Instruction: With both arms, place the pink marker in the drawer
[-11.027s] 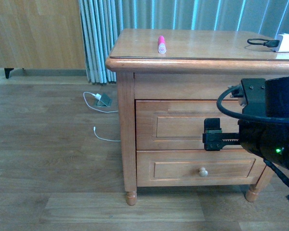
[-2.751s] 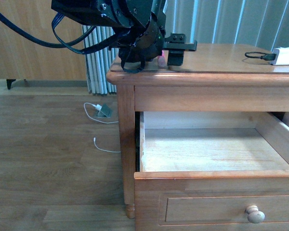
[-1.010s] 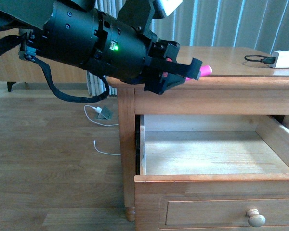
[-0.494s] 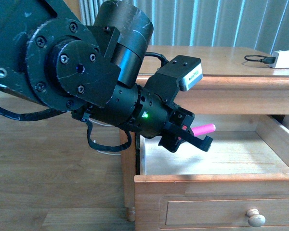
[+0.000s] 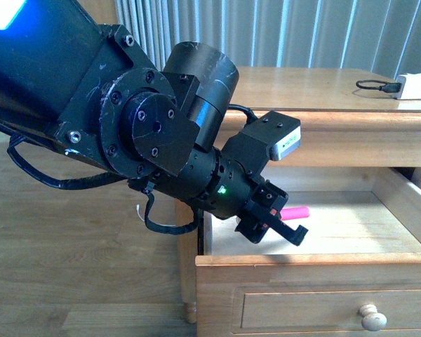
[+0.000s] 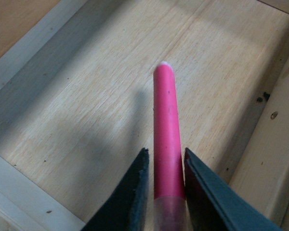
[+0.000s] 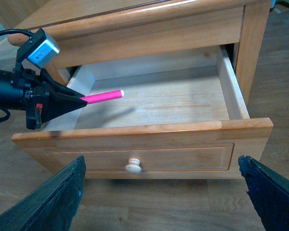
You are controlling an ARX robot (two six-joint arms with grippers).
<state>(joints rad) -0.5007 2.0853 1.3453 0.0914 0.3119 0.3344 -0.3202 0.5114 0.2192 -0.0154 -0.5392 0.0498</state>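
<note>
Black left gripper slants into the drawer, pinching pink marker.

The left tool clamps the pink marker; the drawer floor lies beneath.

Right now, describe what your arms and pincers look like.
Left arm: bulky matte-black round joints with rings of screws, scuffed, with a small green light, a looping black cable and a grey box. Left pincer and right pincer: black, tapered wedge fingers.
</note>
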